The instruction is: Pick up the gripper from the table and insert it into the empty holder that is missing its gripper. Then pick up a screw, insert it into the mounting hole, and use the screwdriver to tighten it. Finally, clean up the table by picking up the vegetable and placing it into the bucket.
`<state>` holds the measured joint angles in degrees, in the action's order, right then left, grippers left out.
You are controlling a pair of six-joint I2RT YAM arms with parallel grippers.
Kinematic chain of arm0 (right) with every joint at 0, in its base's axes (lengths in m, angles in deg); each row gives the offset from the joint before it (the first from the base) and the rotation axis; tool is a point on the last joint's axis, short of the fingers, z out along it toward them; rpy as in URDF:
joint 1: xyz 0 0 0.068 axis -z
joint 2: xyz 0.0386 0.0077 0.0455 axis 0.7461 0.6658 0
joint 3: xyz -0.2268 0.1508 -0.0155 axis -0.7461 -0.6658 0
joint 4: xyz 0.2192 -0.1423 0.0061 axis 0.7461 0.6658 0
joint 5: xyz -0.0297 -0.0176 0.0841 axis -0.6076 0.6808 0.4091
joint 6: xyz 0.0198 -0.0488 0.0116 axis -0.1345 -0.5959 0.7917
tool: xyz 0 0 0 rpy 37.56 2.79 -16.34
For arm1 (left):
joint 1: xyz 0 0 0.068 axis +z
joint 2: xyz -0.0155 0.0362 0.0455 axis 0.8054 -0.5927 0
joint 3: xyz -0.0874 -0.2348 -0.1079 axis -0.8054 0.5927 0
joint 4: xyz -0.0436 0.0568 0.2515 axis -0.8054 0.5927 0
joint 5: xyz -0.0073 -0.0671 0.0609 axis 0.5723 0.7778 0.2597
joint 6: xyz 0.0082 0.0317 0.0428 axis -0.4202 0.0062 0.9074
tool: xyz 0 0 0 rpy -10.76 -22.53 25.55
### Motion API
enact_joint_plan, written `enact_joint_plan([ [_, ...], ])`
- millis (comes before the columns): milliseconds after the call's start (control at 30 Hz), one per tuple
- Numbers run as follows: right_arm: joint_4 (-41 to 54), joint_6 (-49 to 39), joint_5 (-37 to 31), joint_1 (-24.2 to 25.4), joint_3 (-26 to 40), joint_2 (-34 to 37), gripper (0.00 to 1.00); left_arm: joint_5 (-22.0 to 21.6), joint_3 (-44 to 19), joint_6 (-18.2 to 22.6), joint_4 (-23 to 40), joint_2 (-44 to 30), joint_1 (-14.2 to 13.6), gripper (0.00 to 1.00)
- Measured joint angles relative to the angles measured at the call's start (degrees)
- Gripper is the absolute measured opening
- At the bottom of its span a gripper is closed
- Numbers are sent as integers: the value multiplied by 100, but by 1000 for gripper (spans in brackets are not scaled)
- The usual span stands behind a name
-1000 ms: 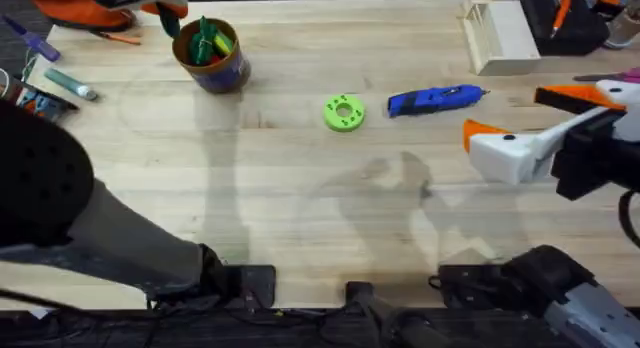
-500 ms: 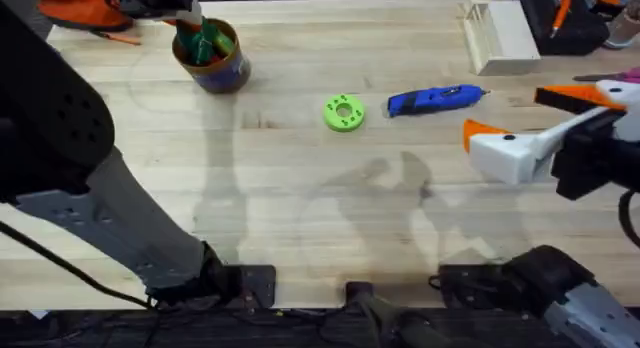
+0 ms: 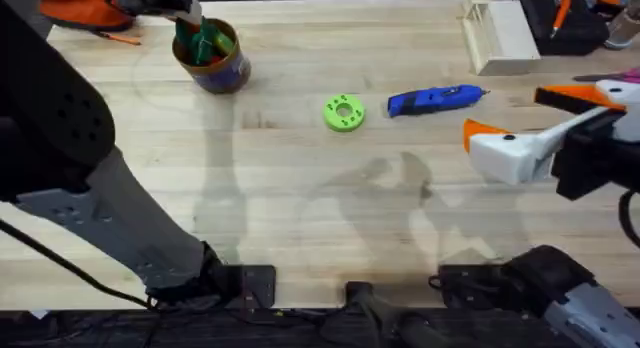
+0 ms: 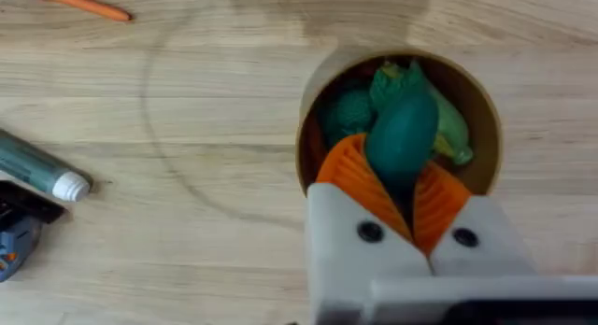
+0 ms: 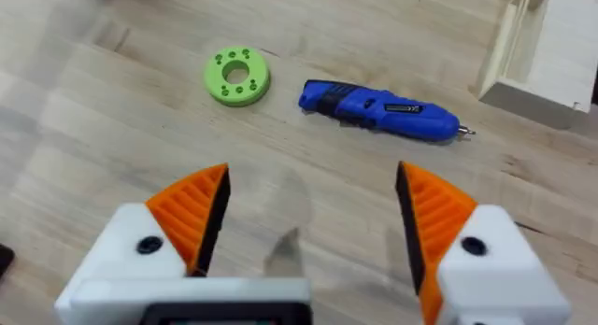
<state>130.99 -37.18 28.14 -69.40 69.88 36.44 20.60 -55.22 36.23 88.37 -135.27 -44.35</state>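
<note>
Pinching vegetable [image 4: 402,143] over bucket [image 4: 313,129]: your left fingers [image 4: 350,176] grasp its end. Light, smooth, slippery toy; release gently. Right fingers [image 5: 201,213] spread, empty.

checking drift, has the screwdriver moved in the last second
No. The screwdriver lies in the same spot, just right of the green disc.

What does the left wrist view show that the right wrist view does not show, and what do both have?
Left wrist view alone: the left gripper shut on the vegetable over the bucket, plus an orange pencil and a grey tube. Right wrist view alone: the open right gripper, the screwdriver, a lime-green disc and a pale wooden box. Both share the wooden table.
</note>
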Motion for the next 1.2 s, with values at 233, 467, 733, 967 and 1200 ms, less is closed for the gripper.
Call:
enact_joint_plan([
  [233, 0, 0, -2, 0, 0, 1, 980, 0, 0, 37, 1, -231, 0, 28],
  [467, 0, 0, 0, 0, 0, 0, 980, -2, 2, 71, 1, -270, 0, 98],
  [733, 0, 0, -2, 0, 0, 0, 980, -2, 2, 79, -2, -270, 0, 984],
  [967, 0, 0, -2, 0, 0, 0, 980, -4, 0, 76, 116, -270, 0, 985],
  [1200, 0, 0, -1, 0, 0, 1, 980, -4, -451, 52, 756, -246, 0, 987],
])
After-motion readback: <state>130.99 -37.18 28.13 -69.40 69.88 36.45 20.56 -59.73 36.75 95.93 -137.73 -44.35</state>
